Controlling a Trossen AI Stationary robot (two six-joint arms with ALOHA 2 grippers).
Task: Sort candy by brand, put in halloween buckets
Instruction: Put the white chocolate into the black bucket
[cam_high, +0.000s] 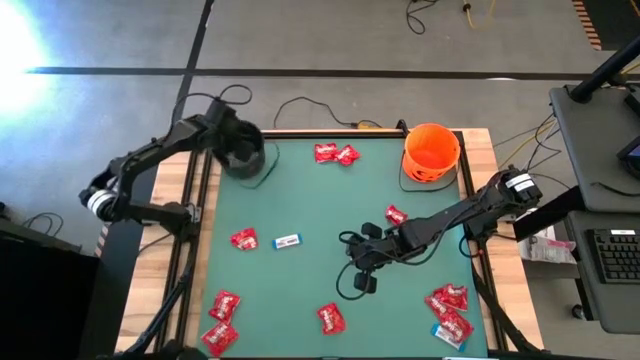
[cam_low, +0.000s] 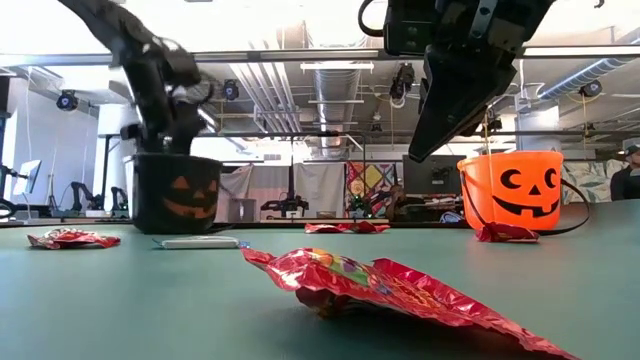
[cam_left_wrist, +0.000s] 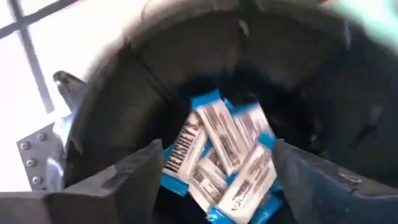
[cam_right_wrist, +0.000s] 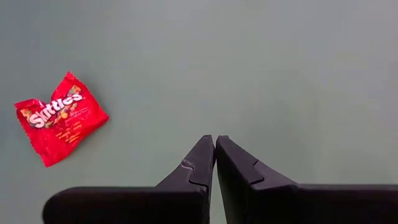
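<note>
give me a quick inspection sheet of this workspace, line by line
surface: green mat on a wooden table.
job's things: red packets scattered on the mat; one white-and-blue bar near the middle; black bucket holds several white-and-blue bars; orange bucket at the far right corner.
clutter: nothing seen.
grippers: left gripper open over the black bucket; right gripper shut above bare mat, holding nothing.
cables: loose cables at the table's far edge and on the floor.
surroundings: desk with keyboard to the right.
</note>
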